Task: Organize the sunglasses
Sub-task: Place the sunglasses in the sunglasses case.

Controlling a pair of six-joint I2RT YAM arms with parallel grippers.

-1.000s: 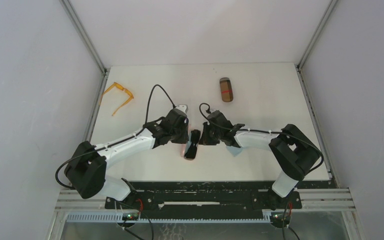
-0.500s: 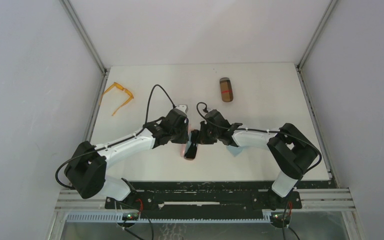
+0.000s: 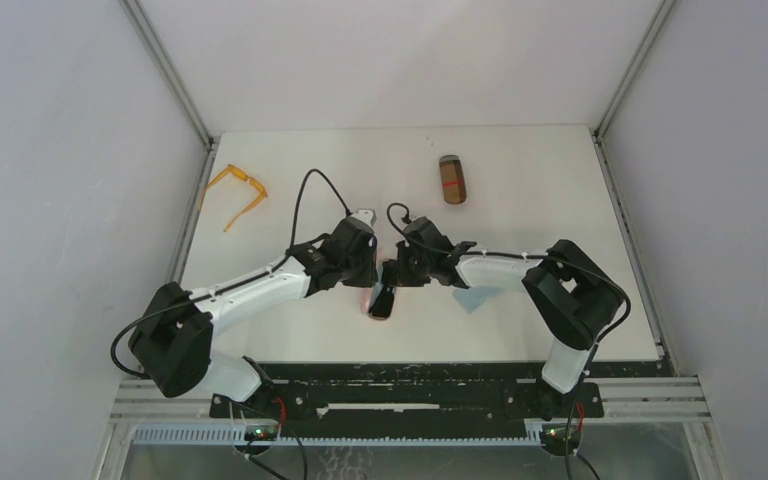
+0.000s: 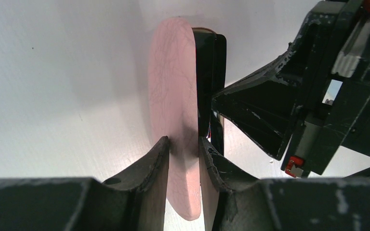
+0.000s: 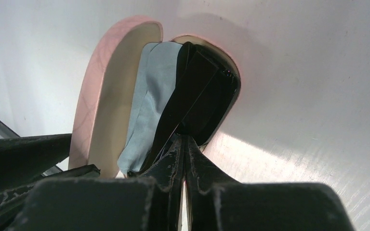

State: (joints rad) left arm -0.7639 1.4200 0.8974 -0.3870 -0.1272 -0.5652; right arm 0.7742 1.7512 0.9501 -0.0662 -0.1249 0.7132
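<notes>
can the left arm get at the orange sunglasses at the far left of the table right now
Probably not yet: the left gripper is clamped on the pink oblong case's lid. The thin translucent orange sunglasses lie apart on its side, nothing between them.

A pink case (image 4: 173, 96) is sitting between the left gripper's (image 4: 183, 144) tips, a cloth (image 5: 149, 106) is lying just ahead of the right gripper (image 5: 183, 139), a brown case (image 3: 452, 179) well beyond.
</notes>
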